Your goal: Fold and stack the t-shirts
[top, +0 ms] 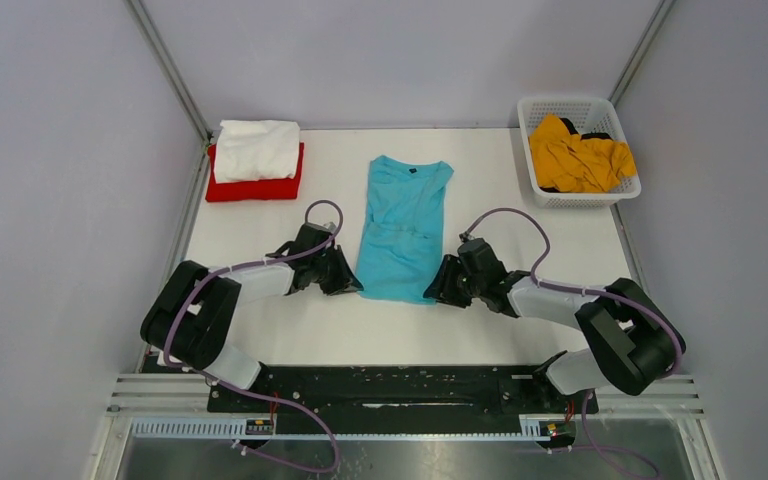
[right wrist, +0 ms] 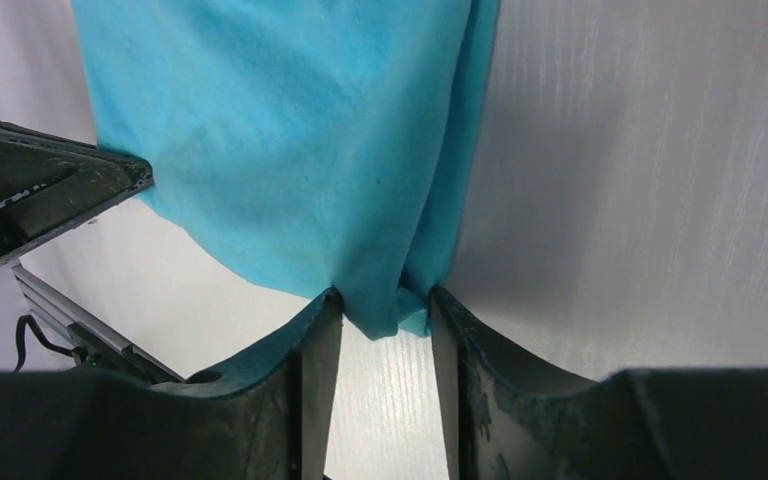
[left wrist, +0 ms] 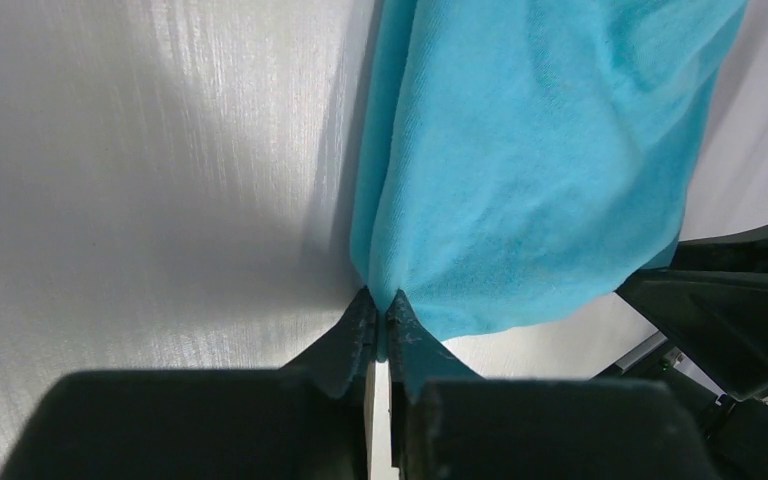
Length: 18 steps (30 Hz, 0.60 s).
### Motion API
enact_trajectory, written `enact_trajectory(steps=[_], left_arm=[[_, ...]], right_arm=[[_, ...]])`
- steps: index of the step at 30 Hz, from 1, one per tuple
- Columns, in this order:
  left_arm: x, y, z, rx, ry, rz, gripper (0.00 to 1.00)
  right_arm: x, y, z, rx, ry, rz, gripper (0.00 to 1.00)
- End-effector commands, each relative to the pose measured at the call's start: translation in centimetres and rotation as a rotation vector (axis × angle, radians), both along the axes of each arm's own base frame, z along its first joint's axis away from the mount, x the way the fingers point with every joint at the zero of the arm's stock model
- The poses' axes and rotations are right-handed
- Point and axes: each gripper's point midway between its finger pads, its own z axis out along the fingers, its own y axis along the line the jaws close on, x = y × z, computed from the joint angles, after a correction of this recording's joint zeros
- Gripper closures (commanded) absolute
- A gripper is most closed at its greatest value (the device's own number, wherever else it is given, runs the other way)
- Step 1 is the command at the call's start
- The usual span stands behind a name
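The turquoise t-shirt lies folded lengthwise in the middle of the table, collar at the far end. My left gripper is at its near left corner, and the left wrist view shows that gripper shut on the turquoise cloth. My right gripper is at the near right corner. In the right wrist view this gripper has its jaws standing apart with the corner of the cloth bunched between the tips. At the far left a folded white t-shirt lies on a folded red t-shirt.
A white lattice basket at the far right holds a crumpled mustard yellow t-shirt and something dark. Grey walls enclose the white table on three sides. The arm bases sit on a black rail at the near edge.
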Motion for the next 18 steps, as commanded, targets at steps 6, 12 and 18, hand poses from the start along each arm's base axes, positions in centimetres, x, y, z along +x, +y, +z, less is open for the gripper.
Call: enact_trajectory(steps=[6, 12, 18], left_arm=[[-2.4, 2.2, -3.0, 0.115, 0.079, 0.015, 1.00], [-3.1, 1.9, -2.2, 0.088, 0.071, 0.011, 1.00], [-6.7, 2.9, -0.4, 0.068, 0.052, 0.005, 1.00]], right_arm=[[-3.1, -1.8, -3.3, -0.112, 0.119, 0.004, 0.67], [-4.0, -1.9, -3.8, -0.112, 0.135, 0.018, 1.00], [-8.4, -0.9, -1.9, -0.042, 0.184, 0.153, 1.00]])
